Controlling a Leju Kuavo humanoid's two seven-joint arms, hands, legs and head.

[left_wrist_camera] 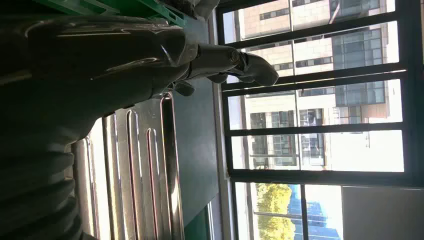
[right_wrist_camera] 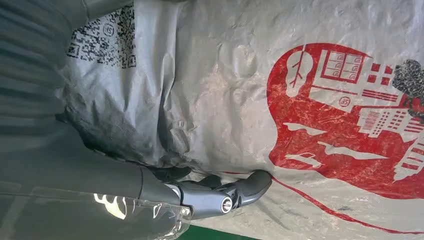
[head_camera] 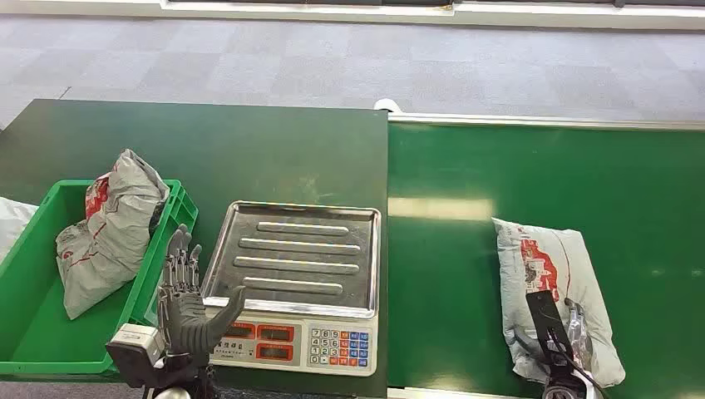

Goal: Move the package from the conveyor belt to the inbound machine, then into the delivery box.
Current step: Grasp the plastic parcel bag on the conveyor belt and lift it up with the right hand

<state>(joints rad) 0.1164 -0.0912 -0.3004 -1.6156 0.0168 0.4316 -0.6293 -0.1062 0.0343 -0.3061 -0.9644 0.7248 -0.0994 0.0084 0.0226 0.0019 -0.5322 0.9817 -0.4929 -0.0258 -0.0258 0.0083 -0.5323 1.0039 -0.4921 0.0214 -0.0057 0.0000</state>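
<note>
Grey carpet floor point(head_camera: 349, 58); windows point(left_wrist_camera: 320, 100) facing buildings.

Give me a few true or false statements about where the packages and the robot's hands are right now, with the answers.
1. A grey package lies on the conveyor belt. True.
2. The scale tray holds a package. False: the tray is bare.
3. The green bin already holds a grey package. True.
4. The left hand grips a package. False: it holds nothing, fingers apart, near the scale's front corner.
5. The right hand is at the package on the belt. True; the right wrist view shows its fingers against the wrapping.
</note>
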